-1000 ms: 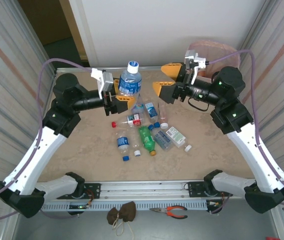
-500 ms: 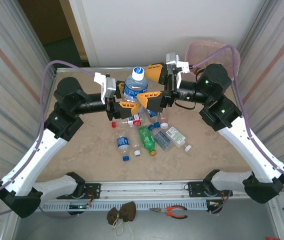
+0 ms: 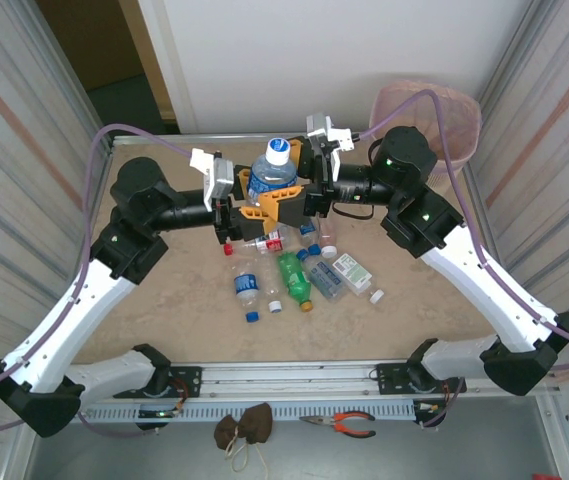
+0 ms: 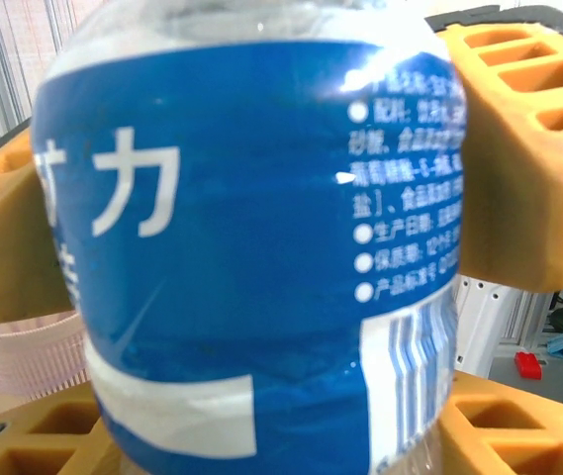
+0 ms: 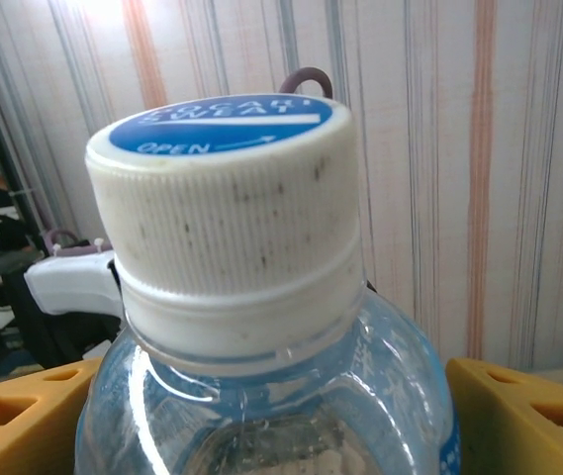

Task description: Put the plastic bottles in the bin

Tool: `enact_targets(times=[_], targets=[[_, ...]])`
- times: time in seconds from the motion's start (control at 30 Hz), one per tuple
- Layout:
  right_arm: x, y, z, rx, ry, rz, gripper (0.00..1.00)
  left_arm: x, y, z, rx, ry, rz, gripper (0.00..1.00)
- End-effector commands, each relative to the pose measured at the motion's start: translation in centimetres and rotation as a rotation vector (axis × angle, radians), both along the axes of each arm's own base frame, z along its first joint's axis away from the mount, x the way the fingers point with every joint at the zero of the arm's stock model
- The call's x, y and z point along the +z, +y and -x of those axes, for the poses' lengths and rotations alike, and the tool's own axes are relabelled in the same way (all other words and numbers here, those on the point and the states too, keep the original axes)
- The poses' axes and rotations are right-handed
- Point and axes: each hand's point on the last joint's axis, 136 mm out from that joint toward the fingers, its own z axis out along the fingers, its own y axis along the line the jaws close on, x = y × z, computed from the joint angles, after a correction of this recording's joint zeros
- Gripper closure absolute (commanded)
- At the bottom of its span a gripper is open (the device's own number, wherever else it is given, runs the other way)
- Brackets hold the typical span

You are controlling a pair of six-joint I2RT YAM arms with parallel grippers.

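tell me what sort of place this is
Probably a robotics lab work cell, not a home: a left arm and right arm bolted to a rail at the table's near edge, corrugated panels walling both sides, pliers lying in front.

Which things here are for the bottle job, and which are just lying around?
For the job: big blue bottle, green bottle, small bottle, pink bin.
Just lying about: pliers, brown cloth, blue cap, white cap.
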Motion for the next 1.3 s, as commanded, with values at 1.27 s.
enact_targets(times=[1.27], targets=[[1.6,-12.3,-13.4,-0.686,0.049,0.019,0.38,-0.7,3.2,0.1,0.212,-0.053,0.017,0.18]])
